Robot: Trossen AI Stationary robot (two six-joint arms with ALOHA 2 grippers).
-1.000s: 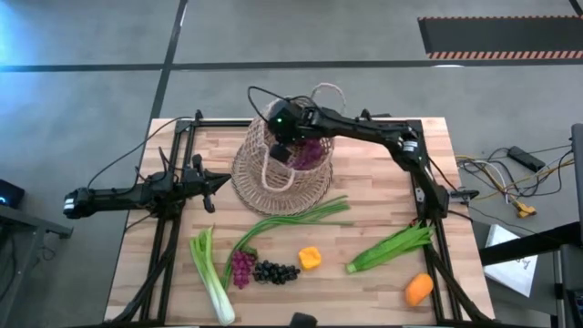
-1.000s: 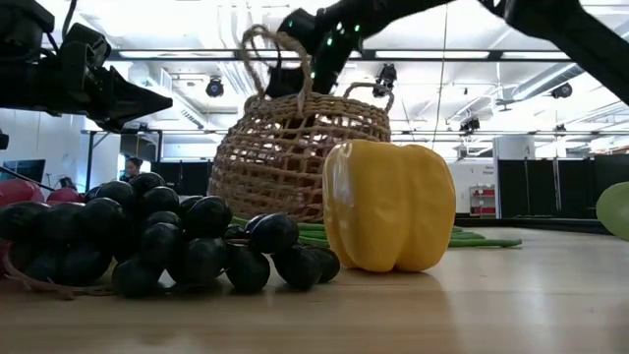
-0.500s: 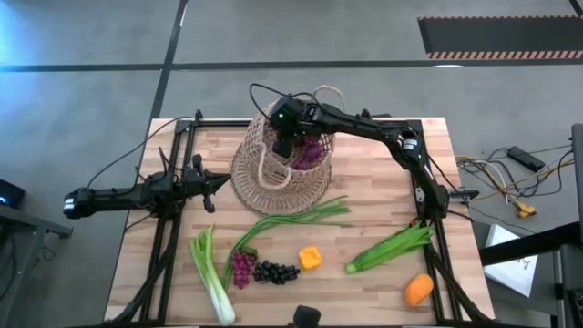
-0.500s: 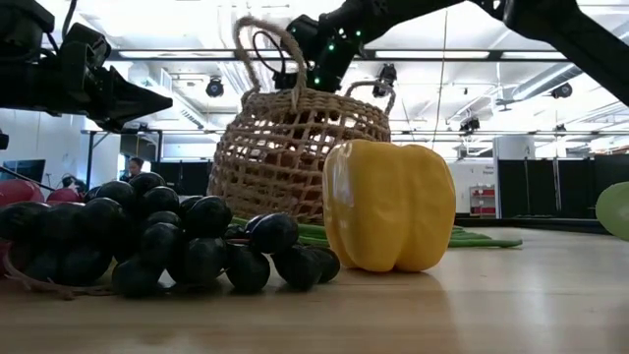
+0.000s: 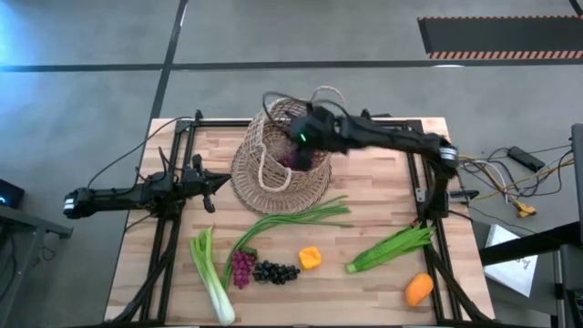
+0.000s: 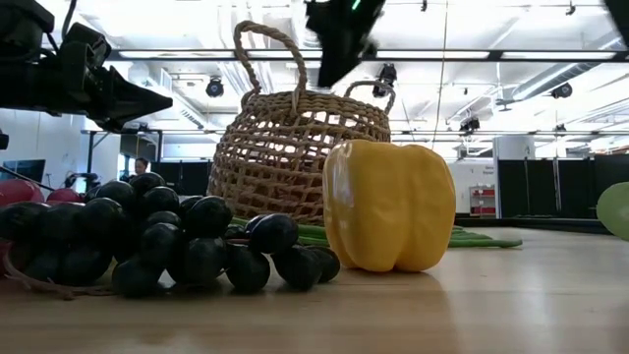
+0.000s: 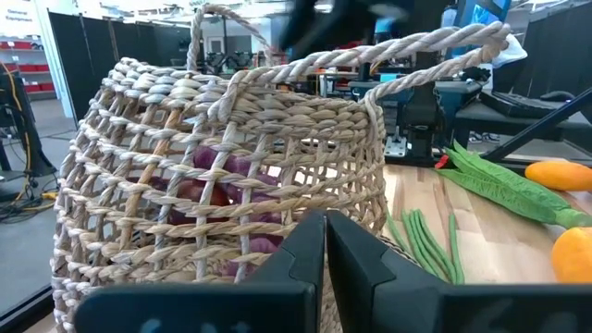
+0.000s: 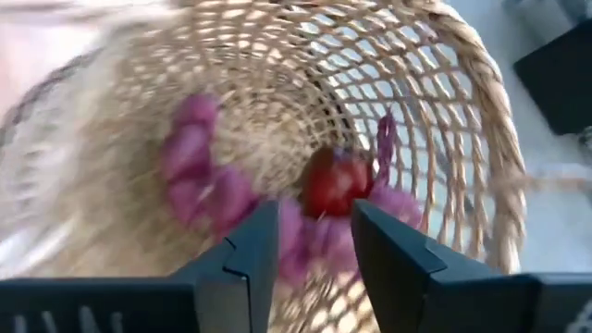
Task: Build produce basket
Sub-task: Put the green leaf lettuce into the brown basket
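High view: the right gripper (image 5: 298, 144) hangs over the basket (image 5: 273, 178), fingers parted and empty. The left gripper (image 5: 211, 182), pinched closed, waits beside the basket. Fetching the yellow pepper (image 5: 310, 259) looks a sensible next move.

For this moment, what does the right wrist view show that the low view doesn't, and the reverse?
Only the right wrist view looks down into the round tan woven wicker basket, showing a red apple and purple produce at its bottom, seen past the right hand, whose fingers are apart. Only the low view shows the bunch of black grapes and the yellow pepper on the wooden table, with the left hand waiting above. Both show the basket's open weave.
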